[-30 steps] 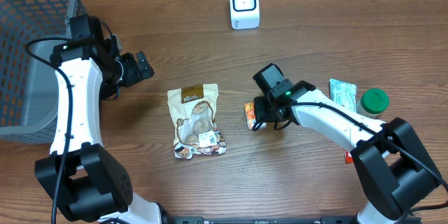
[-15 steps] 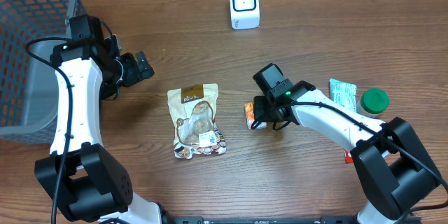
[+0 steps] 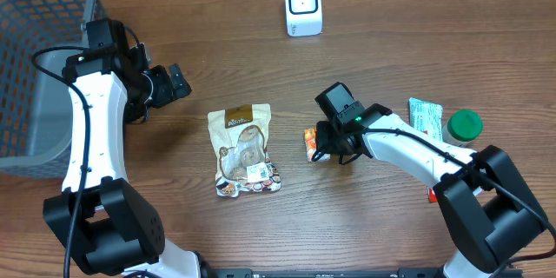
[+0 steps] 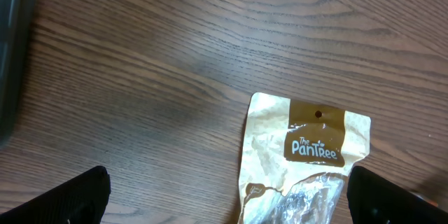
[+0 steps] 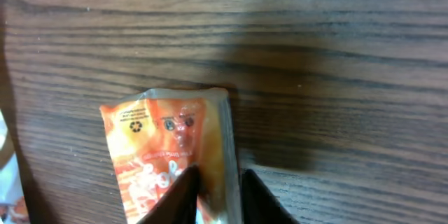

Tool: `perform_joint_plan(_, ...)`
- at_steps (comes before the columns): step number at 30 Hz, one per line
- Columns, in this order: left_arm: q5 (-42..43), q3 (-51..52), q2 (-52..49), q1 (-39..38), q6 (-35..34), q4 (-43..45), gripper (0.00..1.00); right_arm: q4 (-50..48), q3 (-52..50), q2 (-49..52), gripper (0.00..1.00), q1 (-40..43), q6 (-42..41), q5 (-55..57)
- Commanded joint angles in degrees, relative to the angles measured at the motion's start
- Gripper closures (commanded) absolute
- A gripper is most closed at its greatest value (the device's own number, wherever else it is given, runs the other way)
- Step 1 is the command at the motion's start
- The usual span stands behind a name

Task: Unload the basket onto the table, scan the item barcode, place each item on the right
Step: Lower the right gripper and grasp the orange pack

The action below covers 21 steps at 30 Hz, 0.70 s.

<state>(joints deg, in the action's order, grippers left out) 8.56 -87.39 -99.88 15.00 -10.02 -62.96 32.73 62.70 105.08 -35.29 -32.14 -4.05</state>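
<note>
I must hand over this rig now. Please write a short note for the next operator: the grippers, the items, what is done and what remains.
Left gripper: open, empty, over the table to the left of the brown pouch.
Right gripper: shut on the right edge of the orange packet, which appears to lie flat on the table, to the right of the pouch.
Scanner: at the far edge of the table.
Done: packet gripped.
Left: lift it and show its barcode to the scanner. No barcode shows on the part in view.
</note>
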Motion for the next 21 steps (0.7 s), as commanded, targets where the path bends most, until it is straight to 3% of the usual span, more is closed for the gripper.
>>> perform_joint_plan(1,-0.15,-1.2,-0.11,-0.31,1.49,0.04,0.0,-0.22,-0.59,0.55,0.96,-0.11,-0.9,-0.55)
perform_joint_plan(14,-0.15,-1.2,-0.11,-0.31,1.46,0.04,0.0,5.05,4.46,-13.16,0.96,4.61,4.63,-0.96)
perform_joint_plan(18,-0.15,-1.2,-0.11,-0.31,1.46,0.04,0.0,5.64,6.75,-16.09,0.97,4.96,13.18,-0.13)
perform_joint_plan(21,-0.15,-1.2,-0.11,-0.31,1.46,0.04,0.0,9.27,12.02,-16.02,0.97,5.14,13.35,1.64)
